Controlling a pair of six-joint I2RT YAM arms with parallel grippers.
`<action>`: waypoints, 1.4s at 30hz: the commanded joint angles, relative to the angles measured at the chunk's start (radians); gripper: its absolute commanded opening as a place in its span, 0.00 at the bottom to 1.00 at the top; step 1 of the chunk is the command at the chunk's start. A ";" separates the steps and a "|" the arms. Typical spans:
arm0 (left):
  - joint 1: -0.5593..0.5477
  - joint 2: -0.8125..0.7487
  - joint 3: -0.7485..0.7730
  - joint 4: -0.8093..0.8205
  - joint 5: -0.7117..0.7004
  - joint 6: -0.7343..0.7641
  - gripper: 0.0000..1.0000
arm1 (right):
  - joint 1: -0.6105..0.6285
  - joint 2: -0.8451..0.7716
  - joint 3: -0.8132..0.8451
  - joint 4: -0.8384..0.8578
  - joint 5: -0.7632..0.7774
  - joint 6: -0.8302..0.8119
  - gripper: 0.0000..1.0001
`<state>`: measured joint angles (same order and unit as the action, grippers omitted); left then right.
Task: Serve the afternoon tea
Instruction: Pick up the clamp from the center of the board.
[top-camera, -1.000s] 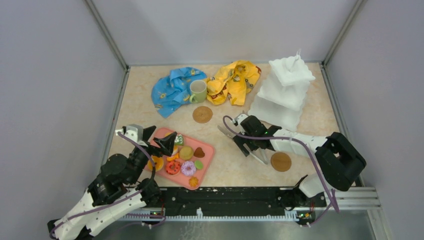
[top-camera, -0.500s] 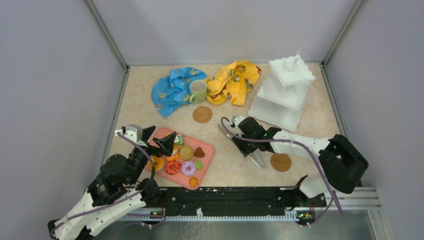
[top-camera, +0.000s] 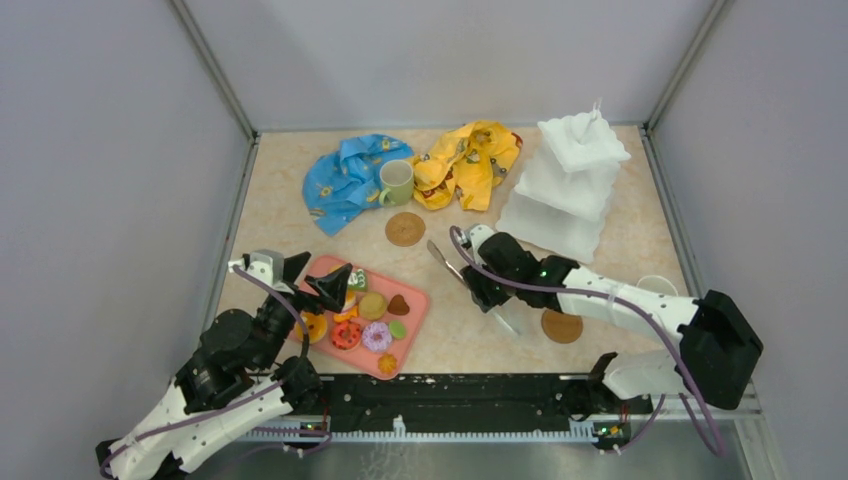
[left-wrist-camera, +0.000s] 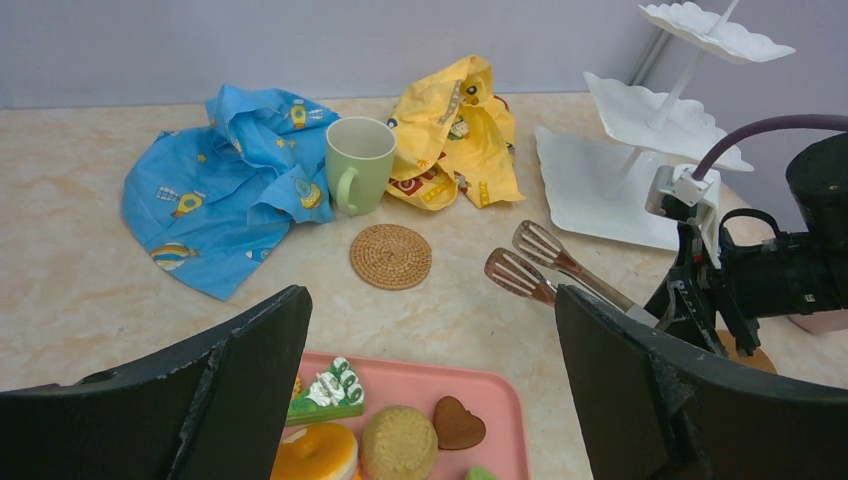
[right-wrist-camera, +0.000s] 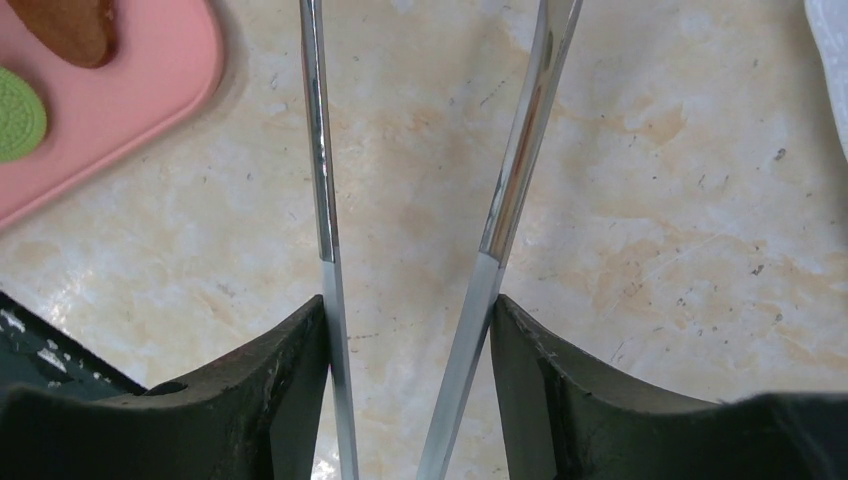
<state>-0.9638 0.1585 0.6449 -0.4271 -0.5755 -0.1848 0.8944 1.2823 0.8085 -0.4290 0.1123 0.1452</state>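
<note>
Toy pastries and donuts (top-camera: 365, 310) lie on a flat pink tray (top-camera: 415, 300). My left gripper (top-camera: 315, 280) hangs open high above the tray's left end, nothing between its fingers. My right gripper (top-camera: 492, 290) is shut on metal tongs (top-camera: 450, 265), one finger pressed against each tong arm (right-wrist-camera: 318, 150); the slotted tips (left-wrist-camera: 545, 265) point toward the tray and the far coaster (top-camera: 405, 229). The pale green mug (top-camera: 396, 182) stands between the two cloths. The white three-tier stand (top-camera: 565, 185) is at the back right. A second coaster (top-camera: 561, 325) lies beside my right forearm.
A blue cloth (top-camera: 345, 178) and a yellow cloth (top-camera: 470, 160) lie crumpled at the back. Grey walls close in the table on three sides. The black rail (top-camera: 450, 400) with both arm bases runs along the near edge.
My right gripper has closed onto the tongs and moved a little up and to the left. The left arm has not moved.
</note>
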 joint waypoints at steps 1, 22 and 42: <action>-0.001 -0.007 0.000 0.022 -0.010 -0.010 0.99 | 0.009 -0.015 0.008 0.060 0.095 0.100 0.52; -0.001 -0.011 0.001 0.018 -0.021 -0.012 0.99 | 0.046 0.154 -0.066 0.209 0.091 0.174 0.39; -0.001 -0.013 0.001 0.018 -0.024 -0.012 0.99 | 0.066 0.110 -0.163 0.180 0.118 0.257 0.84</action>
<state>-0.9638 0.1566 0.6449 -0.4286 -0.5930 -0.1886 0.9360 1.4227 0.6598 -0.2127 0.1913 0.3679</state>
